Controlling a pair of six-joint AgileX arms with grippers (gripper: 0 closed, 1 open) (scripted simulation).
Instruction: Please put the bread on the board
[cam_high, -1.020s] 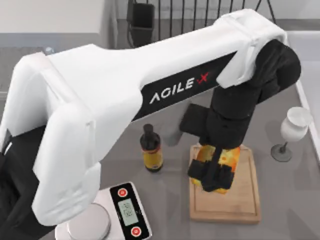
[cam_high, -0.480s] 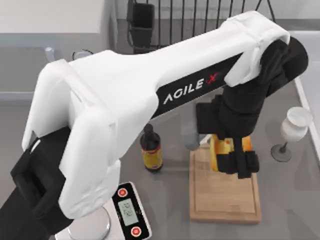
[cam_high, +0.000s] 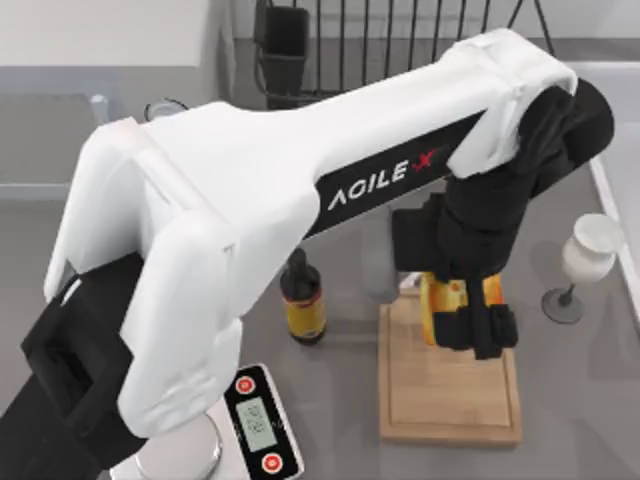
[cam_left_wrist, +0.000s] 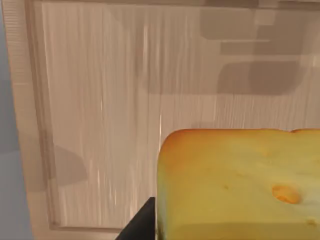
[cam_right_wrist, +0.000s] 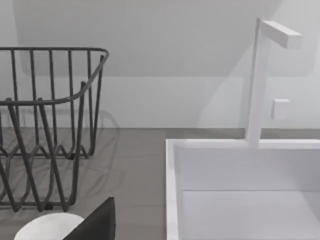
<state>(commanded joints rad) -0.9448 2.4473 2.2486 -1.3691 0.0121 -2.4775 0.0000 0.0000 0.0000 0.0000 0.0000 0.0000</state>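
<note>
The bread (cam_high: 446, 300) is a golden-yellow chunk with a toasted crust, and my left gripper (cam_high: 466, 322) is shut on it. It hangs over the far part of the board (cam_high: 450, 405), a light-wood rectangle with a rim groove. In the left wrist view the bread (cam_left_wrist: 240, 185) sits close to the camera with the board (cam_left_wrist: 100, 125) beneath it and one dark fingertip (cam_left_wrist: 142, 227) beside it. Whether the bread touches the wood I cannot tell. My right gripper (cam_right_wrist: 95, 225) is parked by the sink.
A small dark bottle (cam_high: 303, 300) stands left of the board. A silver-and-black scale (cam_high: 255, 420) sits at the front left. A wine glass (cam_high: 585, 260) stands right of the board. A black wire basket (cam_right_wrist: 45, 125) and a white sink (cam_right_wrist: 240, 190) lie at the back right.
My left gripper has carried the bread from the board's middle left toward its far right part and has turned. In the last half second it barely moved.
</note>
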